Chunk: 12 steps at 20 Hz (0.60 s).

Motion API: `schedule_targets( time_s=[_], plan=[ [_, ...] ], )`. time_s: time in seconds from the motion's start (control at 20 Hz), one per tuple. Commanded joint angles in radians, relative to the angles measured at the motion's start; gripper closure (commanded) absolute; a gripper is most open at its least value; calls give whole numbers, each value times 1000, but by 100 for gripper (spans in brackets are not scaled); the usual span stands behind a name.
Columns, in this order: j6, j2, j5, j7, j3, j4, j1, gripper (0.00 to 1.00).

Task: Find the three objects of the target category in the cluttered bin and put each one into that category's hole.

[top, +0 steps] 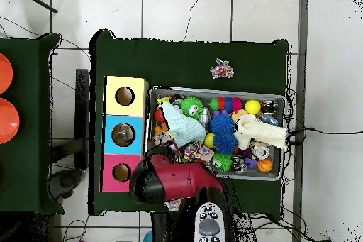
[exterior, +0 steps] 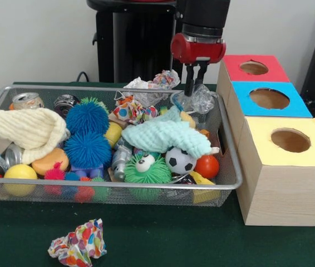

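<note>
My gripper [exterior: 194, 89] hangs over the far right corner of the wire bin [exterior: 146, 185], next to the red-topped box. Its fingers stand close together, pinched on a crumpled wad of clear plastic [exterior: 201, 102] at the bin's rim height. Three wooden boxes with round holes stand in a row right of the bin: red [exterior: 254, 68], blue [exterior: 269, 98], yellow [exterior: 290, 140]. In the overhead view the red arm [top: 177, 181] covers the gripper, and the boxes show as yellow [top: 125, 96], blue [top: 123, 134] and red [top: 122, 172] beside the bin [top: 220, 91].
The bin holds two blue fuzzy balls [exterior: 87, 133], a green googly-eyed puff [exterior: 146, 168], a small soccer ball [exterior: 180, 160], a red ball [exterior: 206, 166], a mint cloth [exterior: 166, 136], a cream knit cloth [exterior: 21, 129] and cans [exterior: 26, 100]. A crumpled colourful paper [exterior: 78, 245] lies on the green table.
</note>
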Motion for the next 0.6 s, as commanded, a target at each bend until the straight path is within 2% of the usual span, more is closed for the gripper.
schedule_targets(
  time_s=[0.05,0.6],
  plan=[
    [116,-37,43,148,104,48,-31,100],
    [138,-82,53,151,114,63,-34,100]
  ],
)
